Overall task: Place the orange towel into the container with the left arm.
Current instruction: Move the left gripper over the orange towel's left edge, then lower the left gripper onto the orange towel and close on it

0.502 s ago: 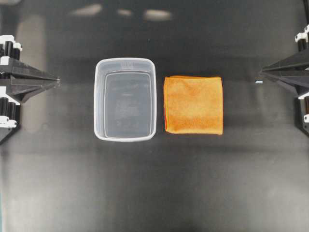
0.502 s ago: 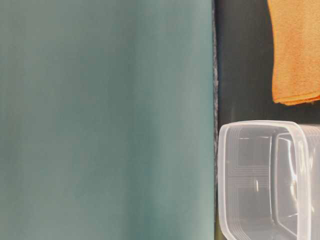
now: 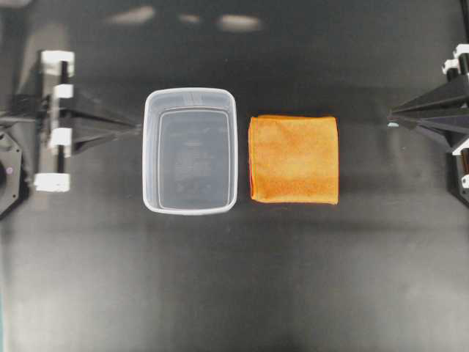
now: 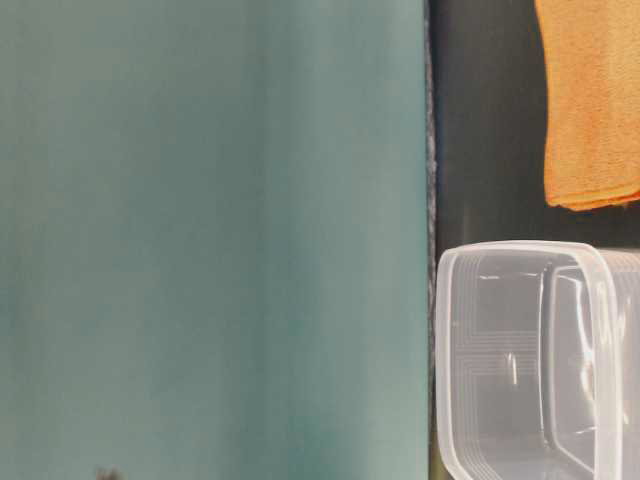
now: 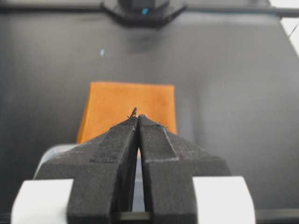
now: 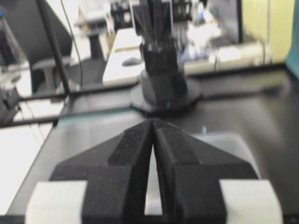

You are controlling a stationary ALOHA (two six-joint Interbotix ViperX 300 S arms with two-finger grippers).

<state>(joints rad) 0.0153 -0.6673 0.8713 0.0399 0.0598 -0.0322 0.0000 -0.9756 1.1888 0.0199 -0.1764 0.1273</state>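
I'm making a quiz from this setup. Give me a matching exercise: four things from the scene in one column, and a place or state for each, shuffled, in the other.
Things:
1. orange towel
2. container
3. left gripper
4. right gripper

States:
a. empty, mid-table
b. shut, near the picture's right edge
c. folded flat on the table beside the tub
d. shut, tip close to the tub's outer side

Pairs: 1-c, 2-a, 3-d, 4-b

Dim overhead view, ceiling-light glare on black table (image 3: 183, 17), right wrist background blurred, overexposed
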